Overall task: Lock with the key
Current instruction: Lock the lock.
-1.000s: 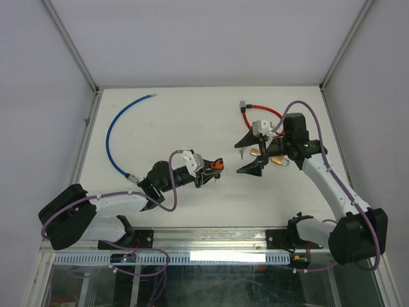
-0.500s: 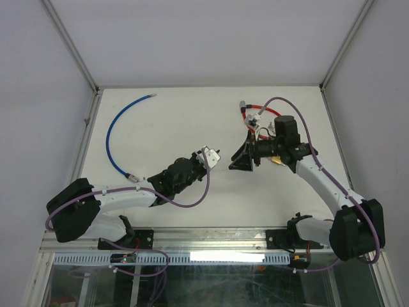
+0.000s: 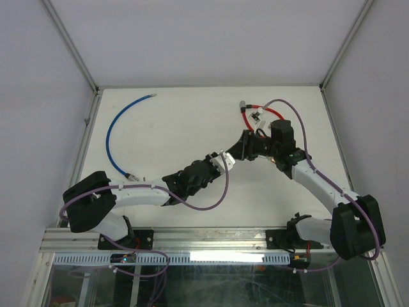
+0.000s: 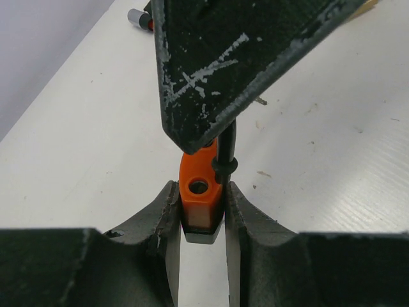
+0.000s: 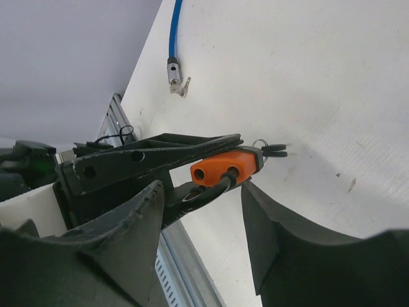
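An orange padlock (image 4: 201, 192) with a black cable shackle (image 4: 225, 150) is clamped between the fingers of my left gripper (image 4: 199, 214), a little above the table. Its keys (image 5: 271, 151) stick out of its base on a ring. In the top view the left gripper (image 3: 223, 160) and right gripper (image 3: 243, 150) meet at mid-table, hiding the lock. My right gripper (image 5: 201, 188) straddles the padlock (image 5: 225, 167), jaws apart. One finger (image 4: 211, 64) lies against the lock's shackle end. A gap shows on the other side.
A blue cable (image 3: 114, 137) curves over the table's left part, its metal end (image 5: 174, 71) near the edge rail (image 5: 118, 118). A red cable (image 3: 259, 110) lies at the back right, behind the right arm. Enclosure walls ring the table.
My left arm has turned the padlock and brought it a little lower. The right gripper has swung left to meet it and its jaws have narrowed around the lock.
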You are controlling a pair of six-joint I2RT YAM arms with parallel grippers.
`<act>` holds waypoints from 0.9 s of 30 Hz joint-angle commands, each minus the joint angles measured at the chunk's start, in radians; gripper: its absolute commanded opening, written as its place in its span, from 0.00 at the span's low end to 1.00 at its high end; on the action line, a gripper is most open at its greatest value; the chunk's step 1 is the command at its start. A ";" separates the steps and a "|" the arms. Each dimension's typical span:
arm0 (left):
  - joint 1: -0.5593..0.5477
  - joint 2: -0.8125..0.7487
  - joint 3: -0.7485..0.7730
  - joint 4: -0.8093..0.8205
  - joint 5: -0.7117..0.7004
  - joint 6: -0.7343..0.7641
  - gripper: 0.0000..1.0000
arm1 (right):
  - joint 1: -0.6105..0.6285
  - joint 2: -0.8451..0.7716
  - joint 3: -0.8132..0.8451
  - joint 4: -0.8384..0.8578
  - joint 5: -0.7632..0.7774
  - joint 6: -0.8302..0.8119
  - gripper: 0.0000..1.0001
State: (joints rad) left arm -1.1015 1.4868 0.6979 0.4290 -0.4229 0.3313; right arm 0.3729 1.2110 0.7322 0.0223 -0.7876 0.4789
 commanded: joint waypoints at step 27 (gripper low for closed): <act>-0.023 -0.145 0.035 -0.117 0.127 0.034 0.00 | -0.028 -0.060 0.093 -0.228 -0.154 -0.567 0.41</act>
State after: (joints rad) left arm -1.1137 1.4040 0.7116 0.2535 -0.3363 0.3595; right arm 0.3511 1.1492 0.7856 -0.1841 -0.8371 0.0116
